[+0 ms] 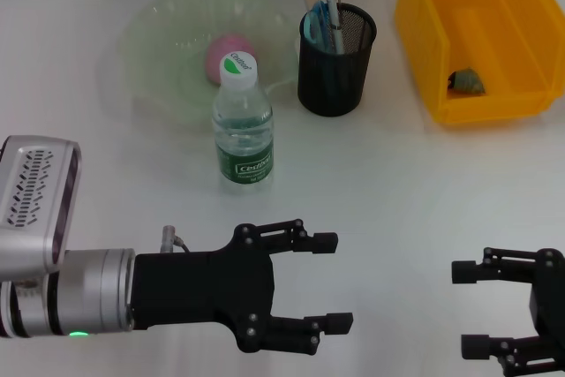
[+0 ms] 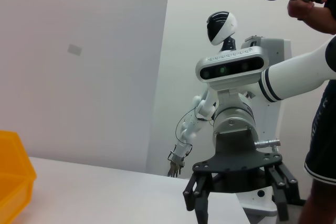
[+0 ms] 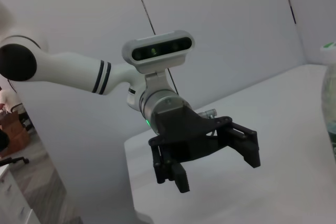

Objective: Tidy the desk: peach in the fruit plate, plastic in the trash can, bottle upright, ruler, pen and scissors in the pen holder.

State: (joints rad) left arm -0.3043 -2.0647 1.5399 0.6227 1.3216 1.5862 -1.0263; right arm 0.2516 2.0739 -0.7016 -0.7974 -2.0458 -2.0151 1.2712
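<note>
left gripper [image 1: 333, 280]: jaws apart, low over white surface [image 1: 397, 183] | right gripper [image 1: 472, 309]: jaws apart | clear green-labelled plastic bottle [image 1: 241, 125]: upright | pink peach [image 1: 229, 58]: in translucent green plate [image 1: 159, 50] | black mesh pen holder [image 1: 336, 59]: filled | yellow bin [image 1: 477, 33]: crumpled plastic [image 1: 465, 82] inside

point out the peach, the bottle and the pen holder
peach [image 1: 222, 56], head view, on its pink skin
bottle [image 1: 242, 134], head view, on its clear body
pen holder [image 1: 332, 68], head view, on its black mesh wall

Overhead head view; wrist views mutually facing.
</note>
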